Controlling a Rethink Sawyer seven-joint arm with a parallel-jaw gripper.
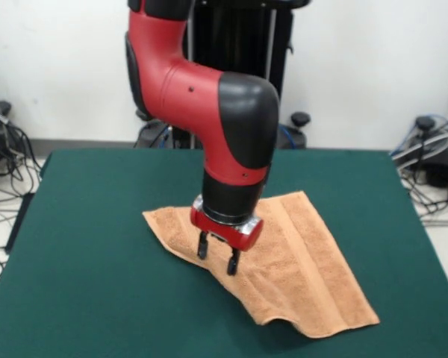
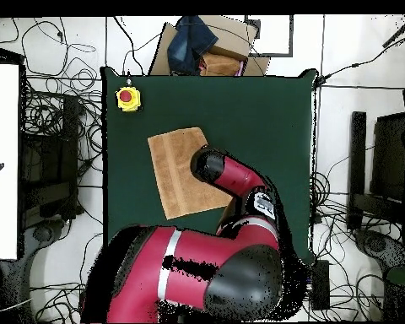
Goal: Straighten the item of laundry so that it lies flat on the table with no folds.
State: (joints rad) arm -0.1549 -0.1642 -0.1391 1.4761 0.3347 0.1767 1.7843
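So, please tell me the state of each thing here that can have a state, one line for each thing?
towel: spread on the table, not fully flat; its near edge is lifted in a ripple, and a fold line runs along it.
gripper: open, fingers pointing down over the towel's near left edge, holding nothing.
table: bears the towel, which lies near its middle.
red button on a yellow box: stands at a table corner, untouched.

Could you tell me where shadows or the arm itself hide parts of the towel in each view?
Front view: the gripper hangs over the towel, whose lifted near edge casts a shadow on the table. Overhead view: the arm covers one side of the towel.
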